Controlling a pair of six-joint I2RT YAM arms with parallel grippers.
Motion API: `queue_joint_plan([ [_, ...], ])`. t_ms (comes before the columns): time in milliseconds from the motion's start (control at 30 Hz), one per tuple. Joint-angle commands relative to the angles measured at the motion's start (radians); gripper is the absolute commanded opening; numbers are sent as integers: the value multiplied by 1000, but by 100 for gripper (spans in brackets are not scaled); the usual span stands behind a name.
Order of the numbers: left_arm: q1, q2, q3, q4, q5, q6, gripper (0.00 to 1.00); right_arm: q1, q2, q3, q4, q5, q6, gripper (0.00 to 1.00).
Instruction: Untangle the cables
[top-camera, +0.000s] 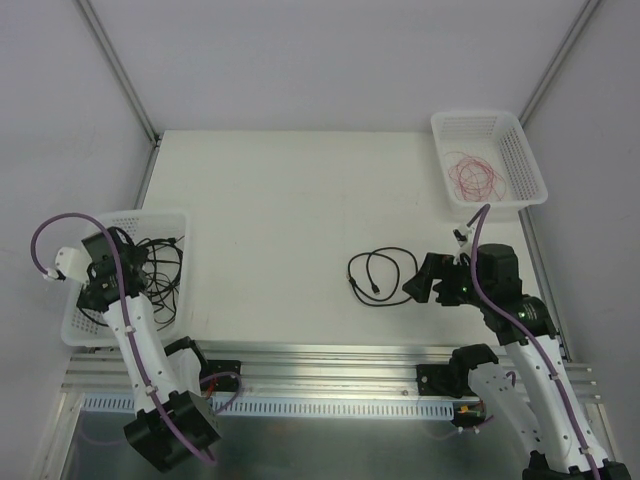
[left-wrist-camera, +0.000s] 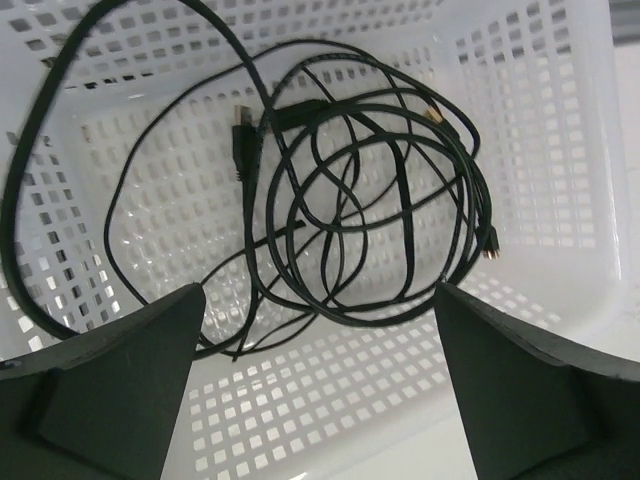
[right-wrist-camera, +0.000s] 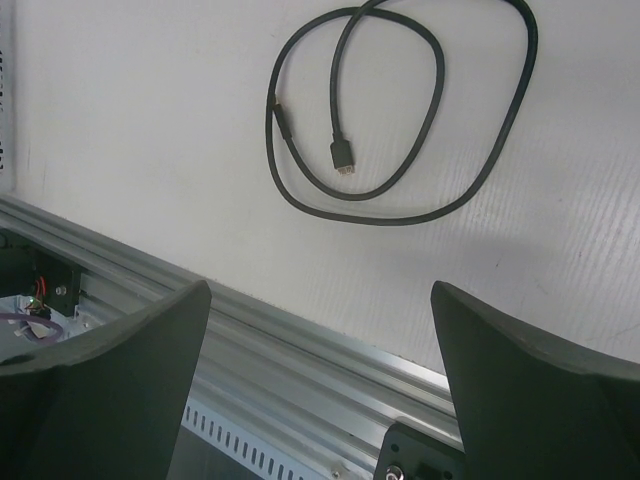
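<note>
Black cables (left-wrist-camera: 345, 200) tangled in the left basket (left-wrist-camera: 540, 120); both grippers released.
Over them the left gripper (left-wrist-camera: 318, 292) gapes empty; the right gripper (right-wrist-camera: 320, 287), likewise wide, hovers near a lone black cable (right-wrist-camera: 390, 221) looped on the table (top-camera: 290, 210). A red wire (top-camera: 476, 175) lies in the far-right basket (top-camera: 525, 150).

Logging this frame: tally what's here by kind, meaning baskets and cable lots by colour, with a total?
White baskets: 2, the left basket and the right basket
Black cable lots: 2, the black tangle in the left basket, the black cable loose on the table
Red wire coils: 1, the red wire in the right basket
Total: 5
</note>
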Motion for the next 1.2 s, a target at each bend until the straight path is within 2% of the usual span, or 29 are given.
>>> queue_joint_plan([
  [0, 6, 5, 54, 28, 151, 98, 99, 6, -4, -3, -9, -7, -8, 97],
  [133, -32, 23, 90, 33, 351, 203, 99, 6, 10, -17, 3, 23, 15, 97],
  [233, -133, 1, 102, 33, 472, 269, 99, 6, 45, -35, 23, 39, 29, 97],
  [333, -273, -26, 101, 31, 568, 345, 99, 6, 86, -54, 35, 62, 45, 97],
  [467, -469, -41, 64, 33, 667, 315, 99, 16, 131, -84, 65, 116, 65, 97],
  [600, -722, -9, 33, 39, 595, 237, 99, 45, 174, -104, 100, 188, 94, 98],
  [700, -824, 26, 25, 57, 499, 168, 99, 71, 214, -123, 143, 291, 117, 99],
  [833, -1035, 102, 35, 74, 390, 85, 99, 98, 303, -113, 186, 403, 127, 99],
  [1000, -1195, 204, 42, 82, 301, 39, 99, 152, 500, -61, 241, 486, 164, 97],
  [1167, -1267, 244, 27, 93, 250, 10, 99, 239, 692, 23, 287, 555, 201, 97],
])
